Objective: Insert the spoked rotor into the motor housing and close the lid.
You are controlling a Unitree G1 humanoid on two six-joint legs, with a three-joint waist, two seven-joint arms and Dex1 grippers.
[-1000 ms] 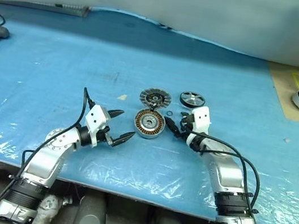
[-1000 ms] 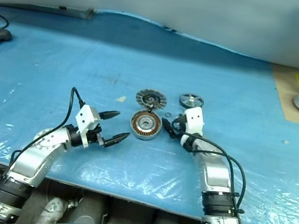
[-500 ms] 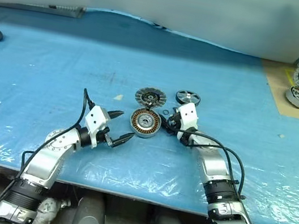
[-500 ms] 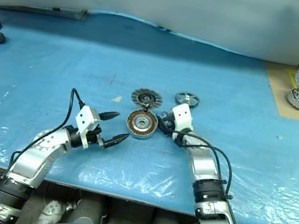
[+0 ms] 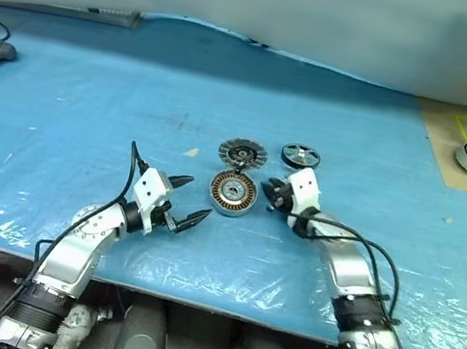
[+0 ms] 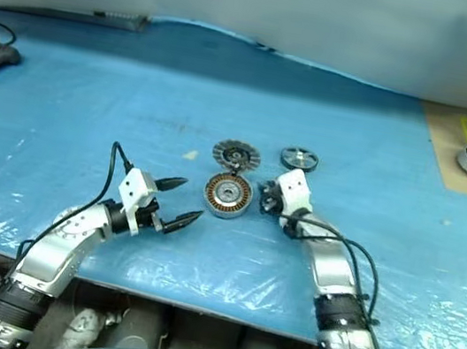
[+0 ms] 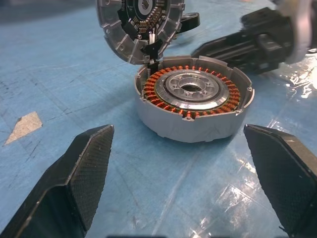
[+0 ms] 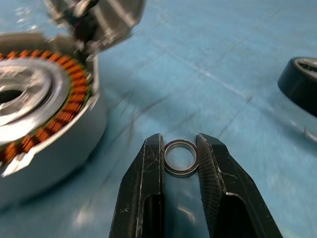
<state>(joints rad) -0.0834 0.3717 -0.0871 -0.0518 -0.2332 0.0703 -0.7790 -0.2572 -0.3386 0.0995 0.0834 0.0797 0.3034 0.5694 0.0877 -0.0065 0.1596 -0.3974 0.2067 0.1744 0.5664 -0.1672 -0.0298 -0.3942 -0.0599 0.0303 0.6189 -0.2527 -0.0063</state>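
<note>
The left gripper (image 5: 187, 200) waits with its fingers spread wide, aimed at the motor housing (image 5: 232, 192) in the middle of the blue bench (image 5: 69, 84). The lid (image 5: 242, 153) stands flipped open just behind it. The right gripper (image 8: 180, 159) pinches a small ring (image 8: 181, 157) beside the housing. The spoked rotor (image 5: 300, 156) lies behind that, untouched. Hold the ring gently and level, so it does not pop out.
</note>
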